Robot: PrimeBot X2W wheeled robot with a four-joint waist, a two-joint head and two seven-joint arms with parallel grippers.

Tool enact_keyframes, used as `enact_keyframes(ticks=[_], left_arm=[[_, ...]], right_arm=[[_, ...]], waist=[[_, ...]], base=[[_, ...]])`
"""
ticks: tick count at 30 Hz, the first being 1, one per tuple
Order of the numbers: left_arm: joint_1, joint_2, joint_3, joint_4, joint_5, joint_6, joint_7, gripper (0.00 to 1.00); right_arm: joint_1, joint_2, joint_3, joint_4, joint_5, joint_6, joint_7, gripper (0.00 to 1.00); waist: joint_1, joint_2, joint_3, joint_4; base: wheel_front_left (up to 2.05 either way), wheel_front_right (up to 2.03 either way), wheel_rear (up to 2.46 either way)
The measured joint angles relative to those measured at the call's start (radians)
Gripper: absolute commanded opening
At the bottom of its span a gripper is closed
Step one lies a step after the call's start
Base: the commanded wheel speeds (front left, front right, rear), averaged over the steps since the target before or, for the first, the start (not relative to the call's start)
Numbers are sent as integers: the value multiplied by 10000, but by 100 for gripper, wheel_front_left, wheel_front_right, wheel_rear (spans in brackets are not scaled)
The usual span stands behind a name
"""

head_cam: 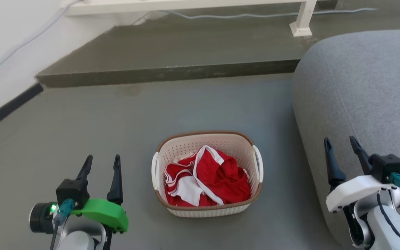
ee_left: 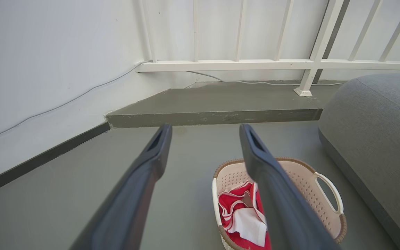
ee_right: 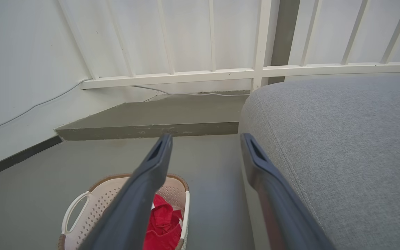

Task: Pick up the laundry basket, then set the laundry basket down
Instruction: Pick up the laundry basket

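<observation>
Left hand (head_cam: pixel 102 158) and right hand (head_cam: pixel 339 139) both open, empty, flanking cream-white perforated plastic laundry basket (head_cam: pixel 217 141) on grey floor (head_cam: pixel 116 114); red-and-white cloth (head_cam: pixel 221 177) inside, grey fabric sofa (head_cam: pixel 359 86) right.

Home living space: grey fabric sofa (head_cam: pixel 359 86), laundry basket (head_cam: pixel 186 146) of red clothes (head_cam: pixel 221 177) on the floor (head_cam: pixel 99 121) beside it, raised step (head_cam: pixel 172 52) and white railing (ee_left: pixel 255 65) beyond it.
</observation>
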Motion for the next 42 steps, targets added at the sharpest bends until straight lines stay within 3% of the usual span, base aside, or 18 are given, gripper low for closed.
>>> enact_keyframes(ticks=[13, 42], left_arm=[[-865, -134, 31, -316, 6, 2, 0, 100], [-3577, -458, -88, 44, 171, -73, 61, 100]], right_arm=[[-727, -12, 31, -113, -84, 176, 0, 100], [-3229, -54, 2, -63, -90, 518, -2, 100]], waist=[[0, 0, 1353, 48], [2, 0, 5445, 117]], base=[[0, 0, 0], [0, 0, 0]])
